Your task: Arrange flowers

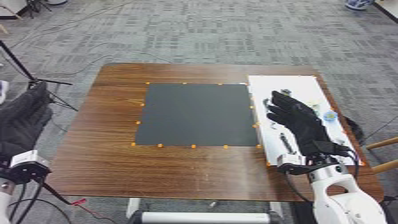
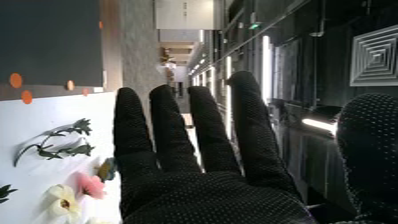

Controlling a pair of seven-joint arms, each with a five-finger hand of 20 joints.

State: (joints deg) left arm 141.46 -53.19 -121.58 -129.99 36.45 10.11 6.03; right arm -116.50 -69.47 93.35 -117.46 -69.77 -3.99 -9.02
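Note:
In the head view my left hand point(image 1: 25, 120) is at the far left edge, off the table, its fingers straight. My right hand point(image 1: 300, 120) is over the white sheet point(image 1: 280, 84) at the table's right side, fingers extended and holding nothing. A light blue flower point(image 1: 330, 116) lies on the sheet to the right of that hand. The right wrist view has my right hand point(image 2: 209, 197) with straight, spread fingers and the thumb apart. Beside it on the sheet are a green leafy sprig point(image 2: 60, 146), a pink flower point(image 2: 91, 185) and a cream flower point(image 2: 64, 204).
A dark grey square mat point(image 1: 195, 115) lies in the middle of the brown table point(image 1: 107, 125), left of the white sheet. Small orange markers line the edges of mat and sheet. A black stand is past the table's left side; a wooden chair point(image 1: 385, 155) is at the right.

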